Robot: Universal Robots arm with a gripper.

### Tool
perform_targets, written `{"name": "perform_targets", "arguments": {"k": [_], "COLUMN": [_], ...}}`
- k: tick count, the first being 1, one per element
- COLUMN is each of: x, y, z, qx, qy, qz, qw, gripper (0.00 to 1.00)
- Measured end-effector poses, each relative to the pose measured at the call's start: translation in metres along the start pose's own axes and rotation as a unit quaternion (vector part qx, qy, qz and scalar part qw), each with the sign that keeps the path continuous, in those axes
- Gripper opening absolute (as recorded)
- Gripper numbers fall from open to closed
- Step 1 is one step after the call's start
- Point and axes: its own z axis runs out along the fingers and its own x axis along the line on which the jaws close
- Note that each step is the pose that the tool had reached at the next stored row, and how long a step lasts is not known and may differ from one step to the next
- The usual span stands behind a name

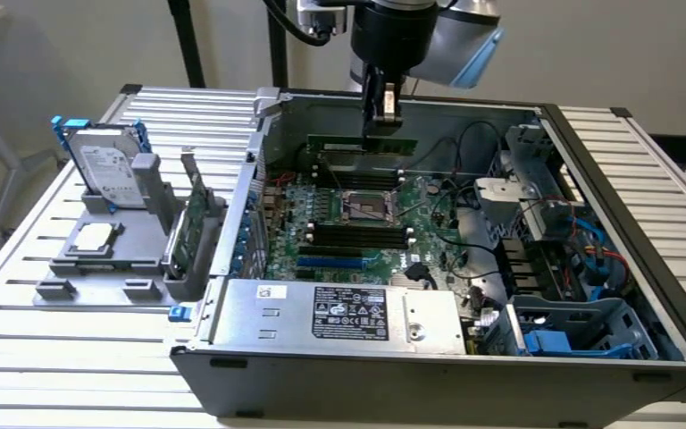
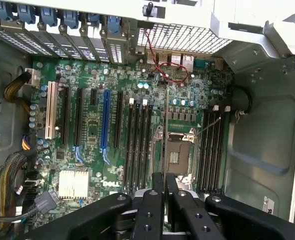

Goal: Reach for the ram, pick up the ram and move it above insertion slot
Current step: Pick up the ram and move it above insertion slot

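The ram (image 1: 363, 144) is held edge-on between the closed fingers (image 1: 380, 121), lifted inside the open computer case (image 1: 463, 357) and hung level over the motherboard (image 1: 361, 223), above the black slots (image 2: 211, 150) beside the CPU socket (image 2: 177, 155).

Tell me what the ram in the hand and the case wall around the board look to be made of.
The ram: green circuit-board laminate, matte, judging by its colour and thin flat edge; the hand is shut on it over the motherboard. The case wall: looks like sheet metal, dull grey and unpainted, with pressed ribs and folded edges.
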Motion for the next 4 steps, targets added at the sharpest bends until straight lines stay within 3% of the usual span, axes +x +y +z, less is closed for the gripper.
{"name": "perform_targets", "arguments": {"k": [4], "x": [0.0000], "y": [0.0000], "z": [0.0000], "qx": [0.0000], "qy": [0.0000], "qz": [0.000], "qw": [1.0000], "gripper": [0.14]}}
